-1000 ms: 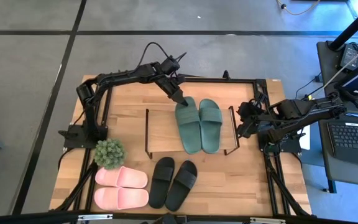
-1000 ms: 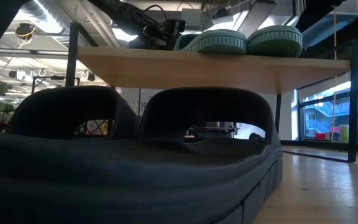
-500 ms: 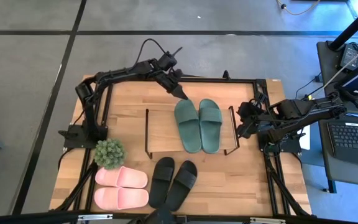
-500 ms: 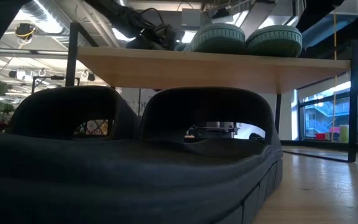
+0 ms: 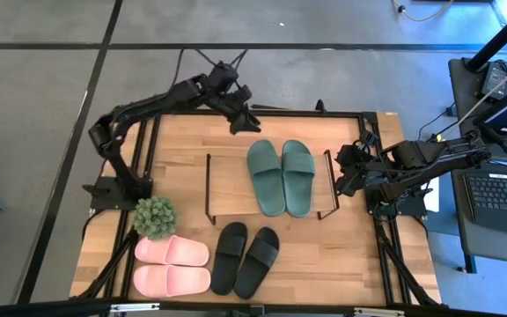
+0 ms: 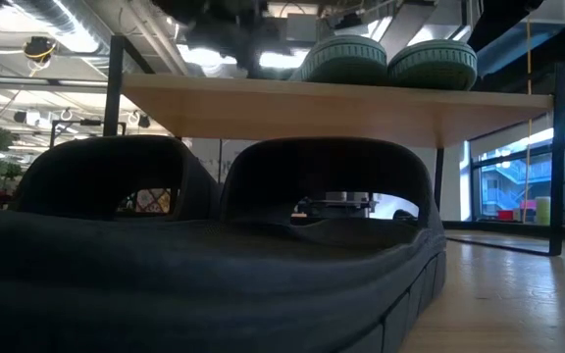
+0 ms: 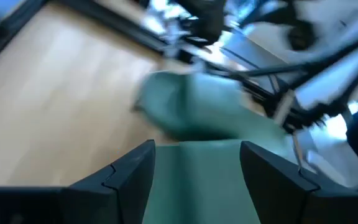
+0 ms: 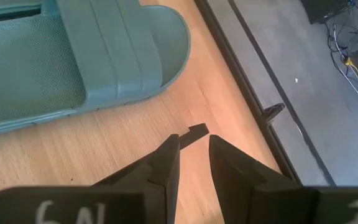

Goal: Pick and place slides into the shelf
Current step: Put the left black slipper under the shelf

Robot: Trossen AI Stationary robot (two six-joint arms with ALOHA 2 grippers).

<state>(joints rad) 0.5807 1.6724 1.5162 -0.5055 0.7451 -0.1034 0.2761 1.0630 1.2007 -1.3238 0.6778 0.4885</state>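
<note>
Both dark green slides (image 5: 282, 176) lie side by side on the right part of the shelf's wooden top board (image 5: 231, 185); the low view shows the dark green slides (image 6: 390, 61) resting on the shelf board (image 6: 332, 103). The black slides (image 5: 246, 259) lie on the table in front of the shelf, and the black slides (image 6: 263, 255) fill the low view. The pink slides (image 5: 172, 266) sit at the near left. My left gripper (image 5: 240, 121) hovers open beyond the shelf's far edge, and my left gripper (image 7: 197, 168) looks at a blurred green slide (image 7: 197, 118). My right gripper (image 5: 345, 176) waits by the shelf's right end; my right gripper (image 8: 194, 152) is open by a narrow gap.
A small potted plant (image 5: 155, 217) stands on the table left of the shelf, just behind the pink slides. The left third of the shelf board is bare wood. The table's black frame (image 5: 324, 113) runs along its far edge and sides. A desk with a laptop (image 5: 500, 194) is right of the table.
My left gripper has drawn back from the far end of the left green slide, moving up and toward the table's far edge. The left green slide stays flat on the shelf beside its mate.
</note>
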